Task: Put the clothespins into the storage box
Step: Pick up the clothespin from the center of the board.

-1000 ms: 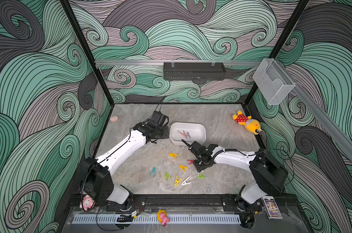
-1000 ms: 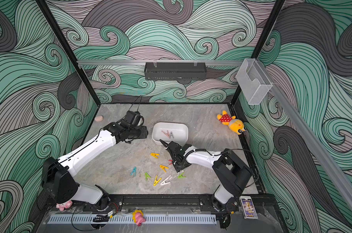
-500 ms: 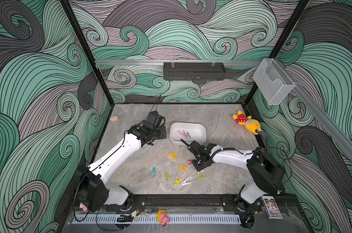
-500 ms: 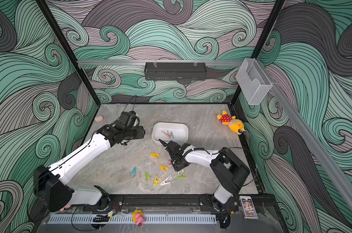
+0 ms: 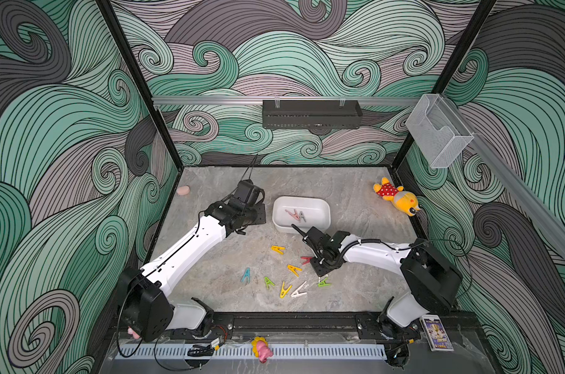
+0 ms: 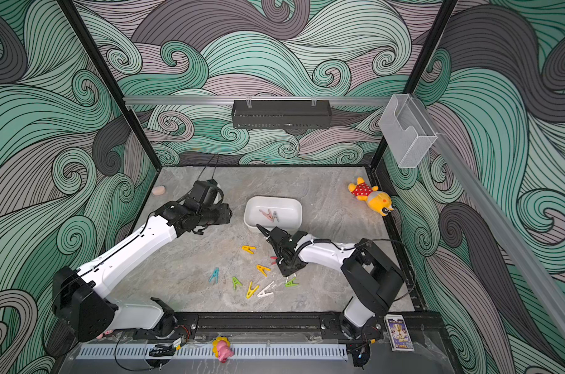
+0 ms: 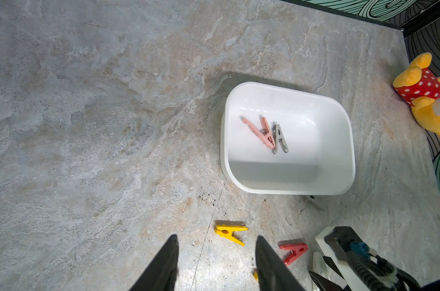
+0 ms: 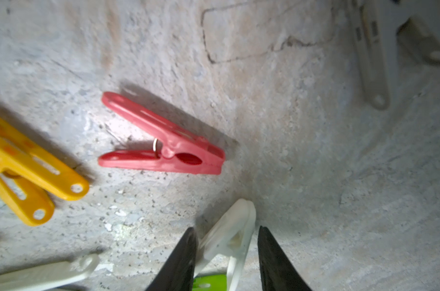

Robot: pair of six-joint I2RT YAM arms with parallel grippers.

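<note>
**Clothespins, storage box and the two pincers.** The white clothespin point(image 8: 231, 236) sits between the two black fingers of the right pincer point(image 8: 227, 227). One finger lies against it and the other just beside it; whether the jaws truly press on it cannot be told. A lime-green clothespin point(image 8: 208, 283) shows beneath it, between the same fingers.

The red clothespin point(image 8: 168, 148) lies flat on the worktop point(image 8: 314, 176) just ahead of the fingertips, apart from them. An orange-yellow clothespin point(image 8: 24, 166) lies to one side of it, and a pale clothespin point(image 8: 372, 50) farther ahead on the opposite side.

In a top view, more pegs lie loose near this pincer, on the side toward the left arm. They are a teal clothespin point(image 5: 246, 275), a green clothespin point(image 5: 268, 282) and a second white clothespin point(image 5: 299, 289), none touching it.

The storage box point(image 5: 316, 212) stands on the worktop close behind the right pincer. It also lies ahead of the left pincer point(image 7: 216, 236), well apart from it. The box holds a pink clothespin point(image 7: 258, 132) and a grey clothespin point(image 7: 280, 138), which touch.

The left pincer is spread, with nothing between its jaws. A lone yellow clothespin point(image 7: 230, 233) lies on the worktop just beyond its fingertips. A plush toy point(image 7: 425, 100) lies past the box from this pincer, at the worktop's edge.
</note>
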